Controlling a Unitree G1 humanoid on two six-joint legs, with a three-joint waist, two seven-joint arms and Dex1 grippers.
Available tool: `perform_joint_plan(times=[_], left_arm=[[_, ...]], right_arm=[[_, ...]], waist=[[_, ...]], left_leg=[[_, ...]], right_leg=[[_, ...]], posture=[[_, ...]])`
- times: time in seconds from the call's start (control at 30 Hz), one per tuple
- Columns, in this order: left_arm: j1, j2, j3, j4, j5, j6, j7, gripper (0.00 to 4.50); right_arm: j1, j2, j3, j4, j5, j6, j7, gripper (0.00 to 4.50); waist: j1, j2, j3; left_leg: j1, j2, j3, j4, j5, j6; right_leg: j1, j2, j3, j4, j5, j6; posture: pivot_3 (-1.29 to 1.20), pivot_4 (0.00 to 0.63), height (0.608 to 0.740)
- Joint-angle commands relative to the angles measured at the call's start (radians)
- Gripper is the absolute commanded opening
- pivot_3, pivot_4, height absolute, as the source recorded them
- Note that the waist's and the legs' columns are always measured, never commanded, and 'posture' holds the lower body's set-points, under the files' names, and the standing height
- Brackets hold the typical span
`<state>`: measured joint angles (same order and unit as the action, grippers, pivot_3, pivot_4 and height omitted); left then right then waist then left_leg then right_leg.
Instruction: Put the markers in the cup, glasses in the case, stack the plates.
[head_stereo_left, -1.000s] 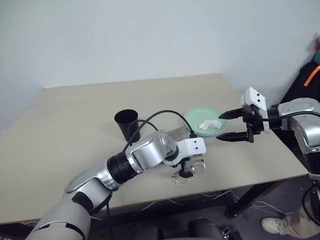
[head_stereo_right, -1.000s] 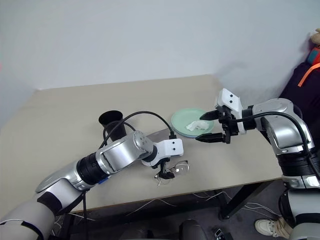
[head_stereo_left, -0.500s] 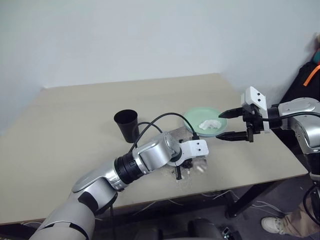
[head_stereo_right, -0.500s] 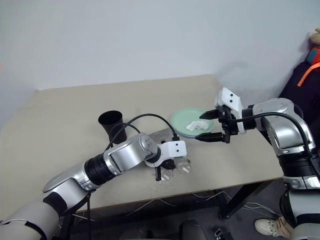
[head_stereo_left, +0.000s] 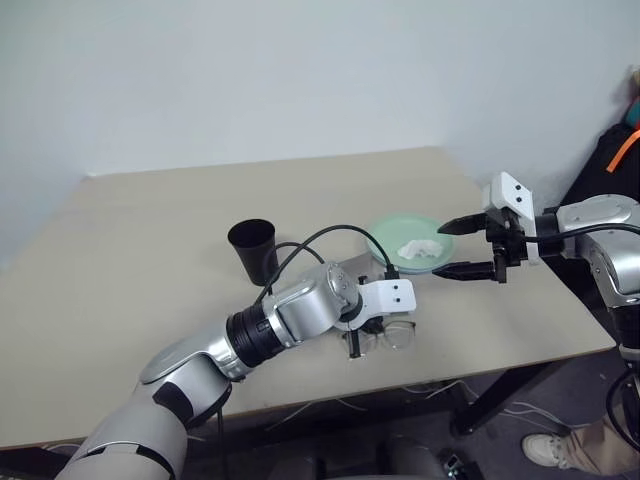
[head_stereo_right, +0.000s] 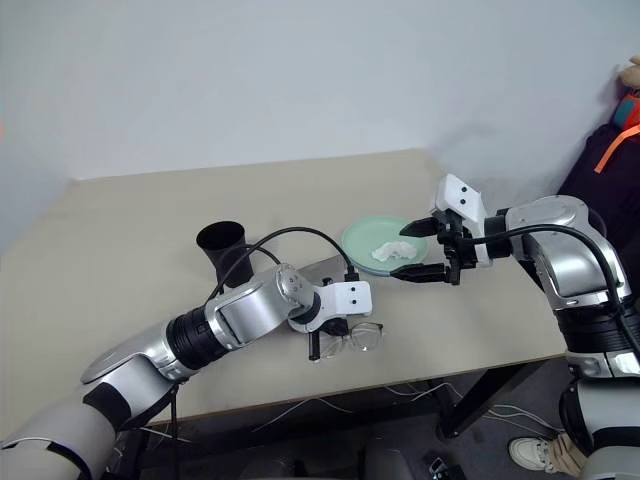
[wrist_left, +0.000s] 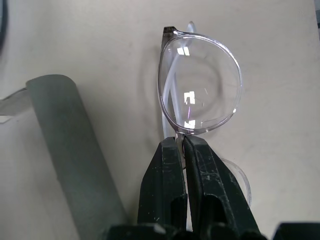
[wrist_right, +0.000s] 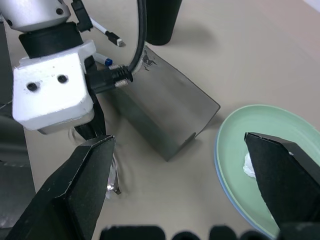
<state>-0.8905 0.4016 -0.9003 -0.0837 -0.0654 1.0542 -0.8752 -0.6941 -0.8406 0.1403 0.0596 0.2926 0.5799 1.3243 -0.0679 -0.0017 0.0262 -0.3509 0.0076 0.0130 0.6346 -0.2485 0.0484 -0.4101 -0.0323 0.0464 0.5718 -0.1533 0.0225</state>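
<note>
Between the left end effector (wrist_left: 181, 150) fingers, apparently pinched: the glasses (wrist_left: 200, 95) bridge.

**Crowded near edge, open far side**

The table (head_stereo_left: 150, 260) lies bare across its far half and its left side, giving wide passage there. From the middle toward the near right edge things bunch together: the cup (head_stereo_left: 254, 249) stands upright, the case (wrist_right: 160, 115) lies just beside the glasses (wrist_left: 200, 95), and the green plate (head_stereo_left: 405, 243) with a crumpled tissue (head_stereo_left: 418, 247) sits close behind. Only narrow gaps separate them.
</note>
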Motion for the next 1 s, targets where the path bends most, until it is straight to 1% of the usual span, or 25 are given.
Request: perform_joint_plan(times=[0.03,0.2,0.37,0.53,0.7,0.87,1.0], left_arm=[[-0.047,0.020,0.031,-0.008,0.024,-0.034,-0.022,0.03],[-0.051,0.031,0.041,-0.005,0.035,-0.049,-0.035,0.03],[-0.104,0.051,0.120,0.025,0.029,-0.063,-0.052,0.03],[-0.177,0.061,0.195,0.127,0.036,-0.104,-0.062,0.03],[-0.215,0.049,0.233,0.267,0.061,-0.166,-0.055,0.03],[-0.180,0.009,0.230,0.398,0.102,-0.217,-0.022,0.03],[-0.150,-0.020,0.235,0.446,0.122,-0.231,-0.009,0.03]], right_arm=[[-0.036,-0.005,-0.014,0.007,-0.003,-0.025,0.000,4.50],[-0.040,-0.004,-0.013,0.014,-0.003,-0.030,-0.001,4.50],[-0.048,0.000,-0.010,0.025,-0.005,-0.034,-0.002,4.50],[-0.057,0.004,-0.004,0.039,-0.008,-0.041,-0.001,4.50],[-0.073,0.014,0.001,0.054,-0.013,-0.047,-0.001,4.50],[-0.082,0.024,-0.001,0.056,-0.013,-0.046,0.001,4.50],[-0.081,0.025,-0.003,0.054,-0.012,-0.044,0.003,4.50]], waist=[[0.000,0.000,0.000],[0.000,0.000,0.000],[0.000,0.000,0.000],[0.000,0.000,0.000],[0.000,0.000,0.000],[0.001,0.000,0.000],[0.003,0.000,0.000]], left_leg=[[0.000,0.000,0.000,0.000,0.000,0.000],[0.000,0.000,0.000,0.000,0.000,0.000],[-0.001,0.000,0.000,0.001,0.000,0.000],[-0.002,0.000,0.000,0.002,0.000,0.000],[-0.003,0.000,0.000,0.001,0.000,0.000],[-0.005,0.000,0.000,0.001,0.000,0.000],[-0.008,0.000,-0.001,0.002,0.000,0.000]], right_leg=[[0.000,0.000,0.000,0.000,0.000,0.000],[0.000,0.000,0.000,0.000,0.000,0.000],[-0.001,0.000,0.000,0.000,0.000,0.000],[-0.001,0.000,0.000,0.000,0.000,0.000],[-0.001,0.000,0.000,0.000,0.000,0.000],[-0.003,0.000,0.000,0.000,0.000,0.000],[-0.004,0.000,0.000,0.000,0.000,0.000]], posture=[[0.00,0.000,0.732],[0.00,0.000,0.732],[0.00,0.000,0.732],[0.00,0.000,0.732],[0.00,0.000,0.732],[0.00,0.000,0.732],[0.00,0.000,0.732]])
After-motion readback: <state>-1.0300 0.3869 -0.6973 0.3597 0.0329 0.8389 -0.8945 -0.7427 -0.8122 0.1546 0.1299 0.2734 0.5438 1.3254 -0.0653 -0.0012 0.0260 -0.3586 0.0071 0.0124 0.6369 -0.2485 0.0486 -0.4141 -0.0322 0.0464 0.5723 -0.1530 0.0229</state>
